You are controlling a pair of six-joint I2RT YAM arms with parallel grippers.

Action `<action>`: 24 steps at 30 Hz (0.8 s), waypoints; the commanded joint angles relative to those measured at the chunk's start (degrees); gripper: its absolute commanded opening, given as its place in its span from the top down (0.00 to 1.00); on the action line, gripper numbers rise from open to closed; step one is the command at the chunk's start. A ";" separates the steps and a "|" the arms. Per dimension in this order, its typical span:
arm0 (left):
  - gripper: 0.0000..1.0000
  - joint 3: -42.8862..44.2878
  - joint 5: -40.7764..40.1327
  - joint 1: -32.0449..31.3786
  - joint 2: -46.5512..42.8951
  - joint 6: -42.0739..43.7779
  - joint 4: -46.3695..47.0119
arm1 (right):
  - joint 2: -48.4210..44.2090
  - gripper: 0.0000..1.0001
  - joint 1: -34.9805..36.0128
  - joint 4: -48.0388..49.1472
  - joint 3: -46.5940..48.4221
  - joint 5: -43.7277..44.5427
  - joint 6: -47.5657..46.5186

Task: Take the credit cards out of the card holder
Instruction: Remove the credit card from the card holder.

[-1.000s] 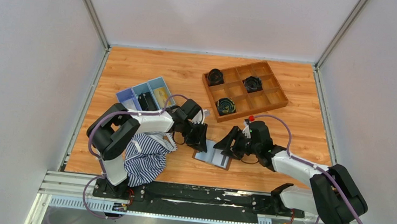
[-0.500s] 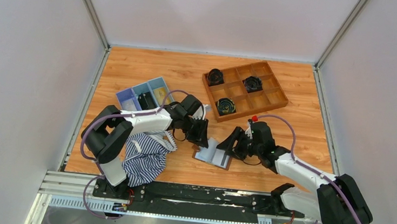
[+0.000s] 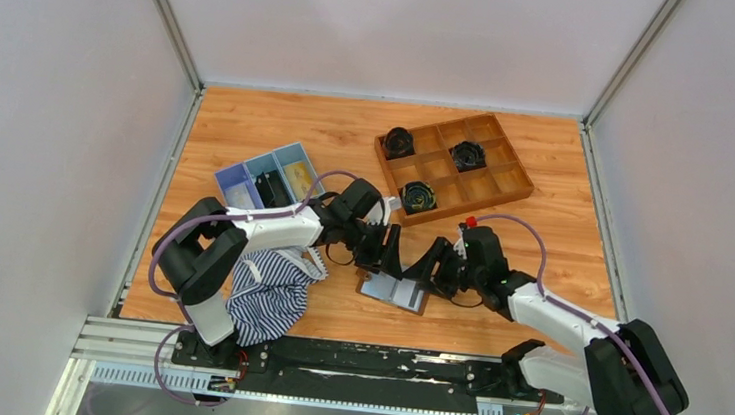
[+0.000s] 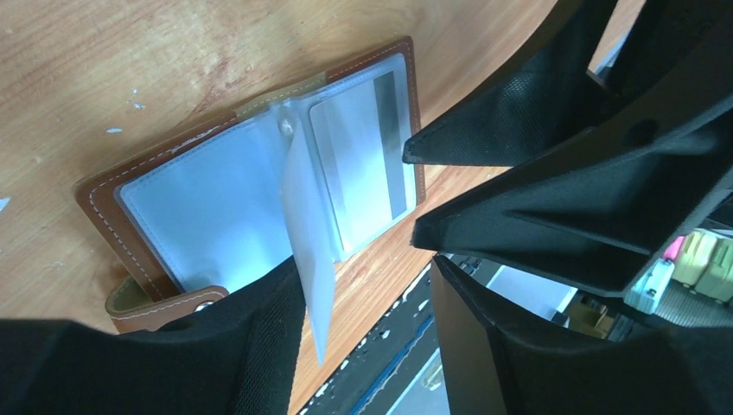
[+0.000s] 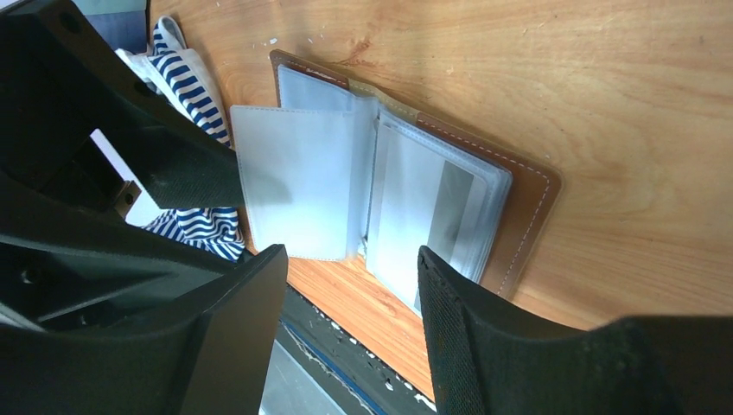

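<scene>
The card holder (image 3: 394, 290) lies open, brown cover down, near the front edge of the orange-brown wooden bench (image 3: 281, 120), with one clear sleeve standing up. The left hand (image 3: 386, 254) and right hand (image 3: 431, 263) hover over it from either side, both parted and holding nothing. A striped cloth (image 3: 271, 294) lies just left. A blue tray (image 3: 236, 178) and a wooden grid tray (image 3: 491, 183) sit farther back. Pale grey walls (image 3: 48, 139) enclose the bench.
</scene>
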 commanded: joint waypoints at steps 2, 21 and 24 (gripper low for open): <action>0.41 1.31 -0.81 -0.23 -1.17 1.34 -1.84 | -2.18 0.39 0.85 -2.80 -0.56 1.91 -1.27; 0.31 4.62 -16.57 -0.36 -9.29 4.29 -13.41 | -2.37 0.39 0.85 -2.26 -2.59 1.80 -1.07; 0.21 4.77 -16.37 -0.32 -9.15 4.43 -13.76 | -3.27 0.39 0.79 -2.28 -3.00 1.97 -0.79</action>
